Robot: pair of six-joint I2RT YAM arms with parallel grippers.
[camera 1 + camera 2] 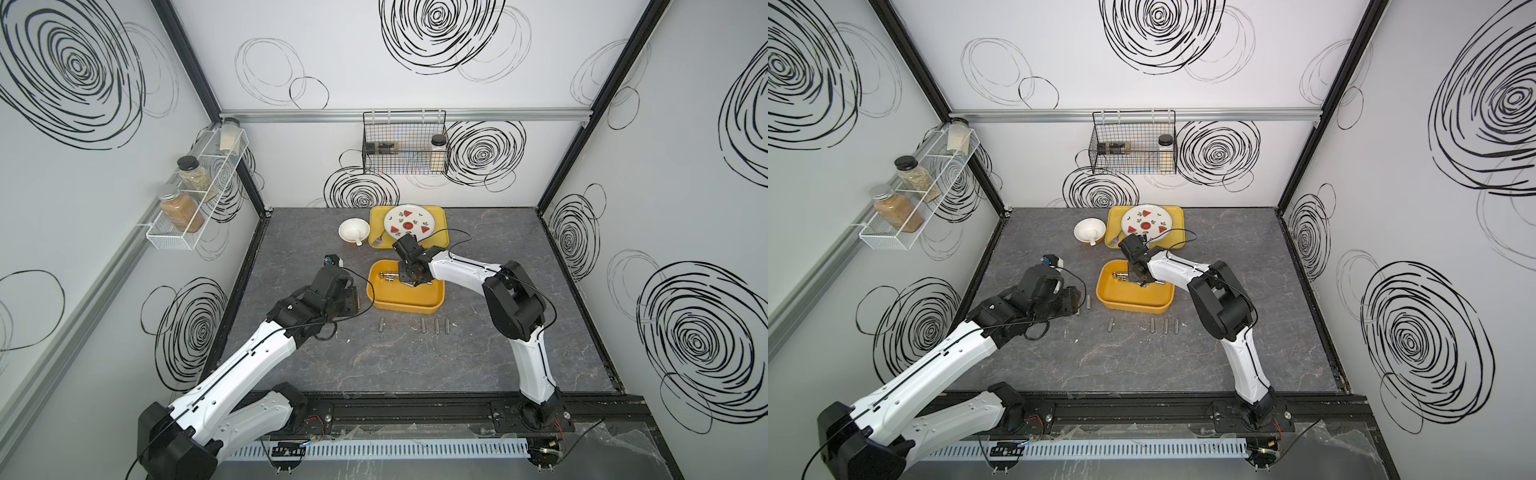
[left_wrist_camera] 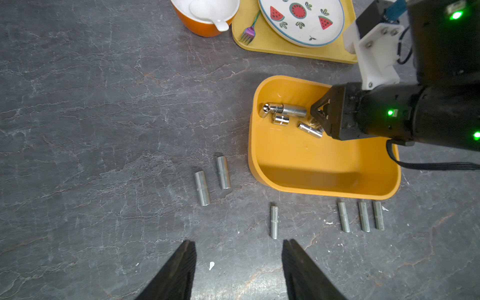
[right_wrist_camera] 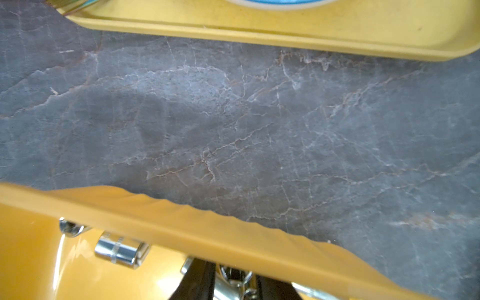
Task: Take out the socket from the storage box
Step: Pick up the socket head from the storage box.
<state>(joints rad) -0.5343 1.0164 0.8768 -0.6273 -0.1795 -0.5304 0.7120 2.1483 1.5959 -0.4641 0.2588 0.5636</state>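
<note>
Down inside the storage box (image 1: 409,309), the right gripper (image 3: 231,272) sets its two black fingers (image 3: 200,283) narrowly around a chrome socket (image 3: 230,281). The metal fills the gap between them, so the grip reads as clenched on that piece. It sits low in the tub, close to the far wall; whether it is raised off the floor cannot be told. From the left wrist view the same gripper (image 2: 318,120) points steeply down into the box (image 2: 324,187), with several more chrome sockets (image 2: 285,109) lying on the tub floor just beside its tips. One of them (image 2: 310,130) lies right against a finger. The left gripper (image 2: 239,259) hangs above the grey table (image 2: 104,130), its fingers spread well apart, empty and touching nothing. Six duller sockets lie on the table outside the box: two (image 2: 202,188) off its corner toward the left arm, and four (image 2: 343,217) strung along its near wall.
</note>
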